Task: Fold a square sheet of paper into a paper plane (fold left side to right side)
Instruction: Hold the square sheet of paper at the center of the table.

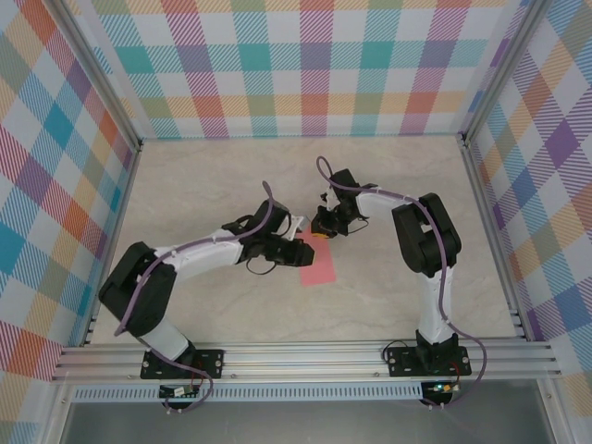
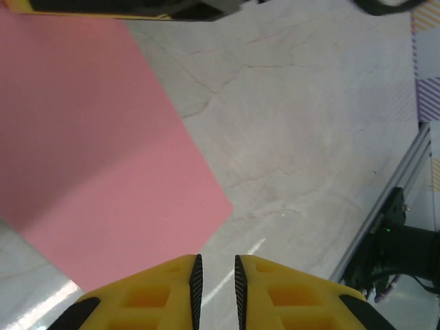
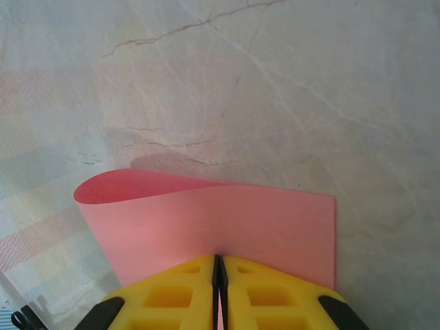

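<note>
Folding over: right gripper [image 3: 218,267] presses on top of square sheet of paper [image 3: 206,213], curled ahead of fingertips. Left gripper [image 2: 216,278] slightly parted, empty. Next you'd carry edge across, align, crease.

Both arms are bending inward. Left gripper [image 2: 216,268] is hovering, jaws narrowly parted; right gripper [image 3: 218,265] is pressing down on the paper sheet [image 3: 227,220].

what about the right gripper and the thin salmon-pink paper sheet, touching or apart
Touching. The right wrist view shows the right gripper nearly shut on the salmon-pink paper sheet, pressing on its upper face.
</note>
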Motion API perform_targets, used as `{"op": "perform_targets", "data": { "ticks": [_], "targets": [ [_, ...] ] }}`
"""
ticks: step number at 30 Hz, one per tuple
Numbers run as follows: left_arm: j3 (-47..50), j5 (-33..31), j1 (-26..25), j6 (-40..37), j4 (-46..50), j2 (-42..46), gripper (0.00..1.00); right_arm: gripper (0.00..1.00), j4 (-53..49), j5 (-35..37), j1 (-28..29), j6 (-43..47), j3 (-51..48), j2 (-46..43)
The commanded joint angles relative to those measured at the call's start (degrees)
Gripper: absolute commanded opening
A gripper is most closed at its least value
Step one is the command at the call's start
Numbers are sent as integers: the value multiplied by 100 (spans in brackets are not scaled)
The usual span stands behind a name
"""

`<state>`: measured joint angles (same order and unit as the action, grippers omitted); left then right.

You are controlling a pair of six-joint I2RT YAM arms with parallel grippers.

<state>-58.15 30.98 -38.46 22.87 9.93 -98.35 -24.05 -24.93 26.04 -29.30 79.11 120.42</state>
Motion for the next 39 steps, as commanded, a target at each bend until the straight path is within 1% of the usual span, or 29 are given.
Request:
{"op": "perform_targets", "data": {
  "ticks": [1, 6, 11, 14, 17, 20, 24, 28, 32, 36, 39],
  "targets": [
    [-211, 80, 31, -62, -45, -479, 22, 12, -108, 480, -2, 91, -70, 87],
    [-276, -9, 31, 11, -201, -900, 21, 12, -61, 445, 11, 93, -63, -13],
    [-184, -99, 23, 74, -273, -1093, 20, 13, 41, 406, 6, 73, -88, -305],
    [-56, -90, 14, 188, -374, -1163, 19, 13, 49, 501, 6, 74, -147, -673],
    [113, -155, 7, 282, -464, -1148, 19, 13, 36, 664, 7, 79, -344, -1224],
    [207, -224, -4, 326, -471, -1139, 19, 12, -8, 793, 6, 101, -743, -1842],
    [227, -258, -13, 340, -439, -1117, 18, 7, 26, 699, 31, -13, -1708, -2627],
    [211, -312, -13, 338, -390, -1079, 18, 6, 558, 498, 250, -439, -2871, -3181],
    [181, -308, -26, 338, -352, -1055, 18, 6, 1011, 396, 516, -730, -3322, -3119],
    [146, -337, -28, 320, -298, -1014, 18, 6, 1162, 470, 650, -825, -3320, -2753],
    [113, -321, -39, 323, -282, -983, 18, 6, 1008, 603, 750, -763, -3212, -2524]
  ]
}}
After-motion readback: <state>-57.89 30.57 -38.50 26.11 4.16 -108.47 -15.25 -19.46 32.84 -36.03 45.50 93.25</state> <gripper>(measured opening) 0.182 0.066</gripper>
